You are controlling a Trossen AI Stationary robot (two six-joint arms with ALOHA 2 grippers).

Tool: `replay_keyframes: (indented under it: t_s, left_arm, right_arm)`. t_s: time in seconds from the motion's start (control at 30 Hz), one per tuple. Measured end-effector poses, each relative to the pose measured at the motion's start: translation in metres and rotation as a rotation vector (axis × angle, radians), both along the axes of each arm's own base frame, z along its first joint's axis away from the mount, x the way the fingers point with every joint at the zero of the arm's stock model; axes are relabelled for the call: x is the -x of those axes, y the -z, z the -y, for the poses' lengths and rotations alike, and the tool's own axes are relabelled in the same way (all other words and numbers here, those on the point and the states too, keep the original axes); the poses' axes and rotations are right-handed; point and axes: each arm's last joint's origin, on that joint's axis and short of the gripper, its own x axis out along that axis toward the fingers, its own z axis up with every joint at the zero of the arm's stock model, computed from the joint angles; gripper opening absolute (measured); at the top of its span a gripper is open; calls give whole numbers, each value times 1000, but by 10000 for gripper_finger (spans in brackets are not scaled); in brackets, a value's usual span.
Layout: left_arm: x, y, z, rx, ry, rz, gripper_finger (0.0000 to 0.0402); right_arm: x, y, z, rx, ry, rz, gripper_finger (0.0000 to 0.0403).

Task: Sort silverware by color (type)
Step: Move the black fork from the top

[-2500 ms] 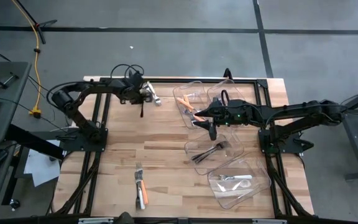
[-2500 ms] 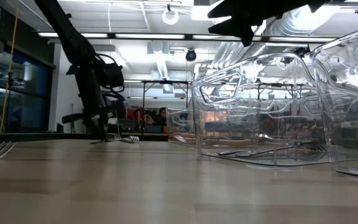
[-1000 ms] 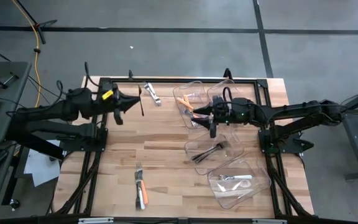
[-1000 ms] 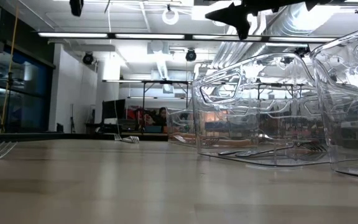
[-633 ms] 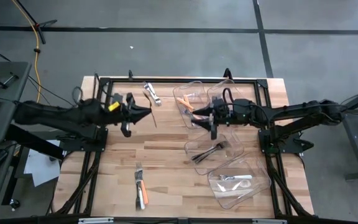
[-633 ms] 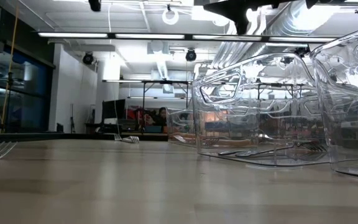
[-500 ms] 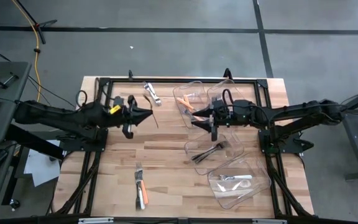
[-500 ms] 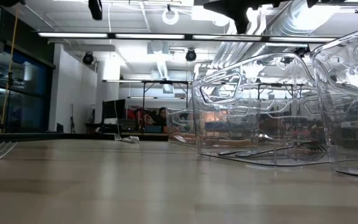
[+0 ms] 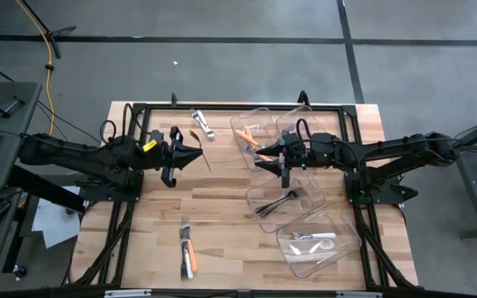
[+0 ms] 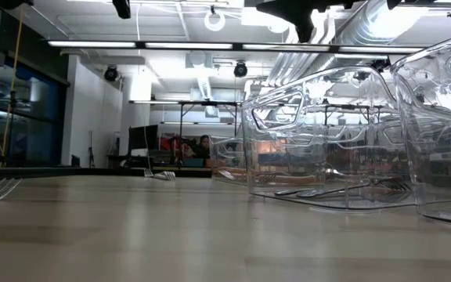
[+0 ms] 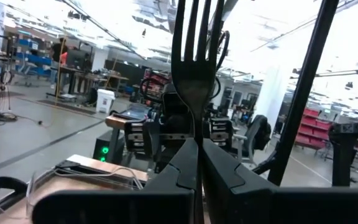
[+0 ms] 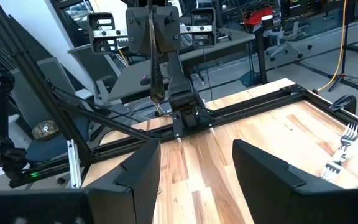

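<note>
A: Left claw (image 9: 199, 152)?
B: Clenched on a dark fork (image 11: 194, 68), tines pointing away from the wrist, held above the worktop (image 9: 222, 207) left of the bins (image 9: 305, 244).

A: Right claw (image 9: 261, 154)?
B: Released, empty, over the bin with orange pieces (image 9: 247, 136). Three utensils (image 9: 187, 247) lie near the front edge.

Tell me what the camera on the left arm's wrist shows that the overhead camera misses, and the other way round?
Only the left wrist view shows the dark metal fork's tines close up, standing above the shut left gripper, with the workshop room behind.

Only the high view shows the whole wooden table, the clear plastic bins, and loose orange-handled and white-handled silverware near the front edge.

Both show the left gripper gripping the fork, and the right arm opposite, its right gripper open.
</note>
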Motion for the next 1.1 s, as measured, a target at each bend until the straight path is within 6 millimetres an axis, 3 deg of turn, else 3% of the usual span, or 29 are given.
replay_keyframes:
  t_s: [0.43,0.6,0.9,1.1]
  left_arm:
    - [0,0,0,-1,3,-1,0]
    - [-12,6,0,-3,0,-15,0]
    - [-50,31,-2,13,12,-17,0]
    - [-64,38,-1,10,24,-34,0]
  right_arm:
    - [0,0,0,0,0,0,186]
    - [-5,4,0,1,9,-12,186]
    - [-44,14,-1,-1,-18,-40,186]
    - [-71,19,-2,-3,-31,-66,186]
